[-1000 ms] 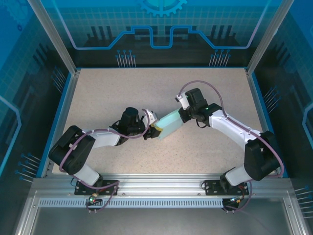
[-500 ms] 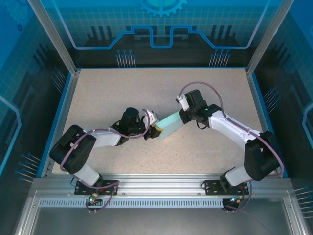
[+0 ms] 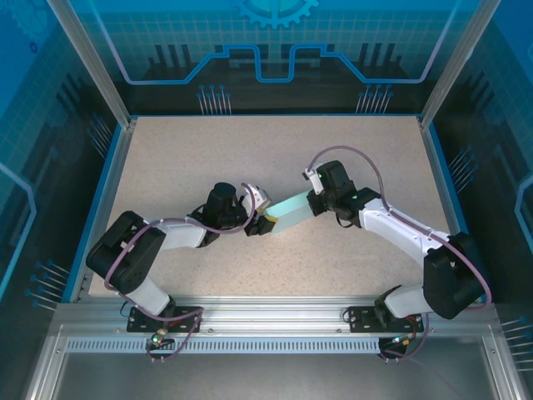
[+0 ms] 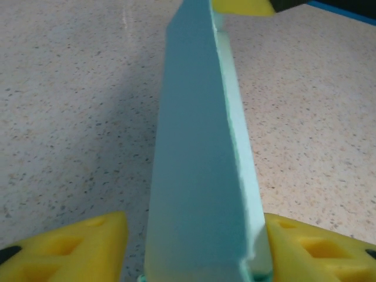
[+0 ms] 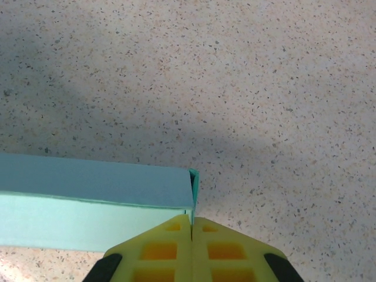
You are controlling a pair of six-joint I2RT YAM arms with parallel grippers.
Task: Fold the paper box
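Closely, paper box [image 3: 291,206], left gripper [image 3: 260,219] astride; speckled table [image 3: 208,158] around

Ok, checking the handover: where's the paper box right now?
Near the centre of the top view: the right gripper pinches the right end of the paper box, and its left end sits between the left gripper's spread fingers.

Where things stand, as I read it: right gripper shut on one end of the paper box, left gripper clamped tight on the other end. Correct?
Not quite. The left gripper is not clamped. The left wrist view shows its fingers standing open on either side of the paper box, with a visible gap at one finger. The right gripper is shut on the other end, as you said.
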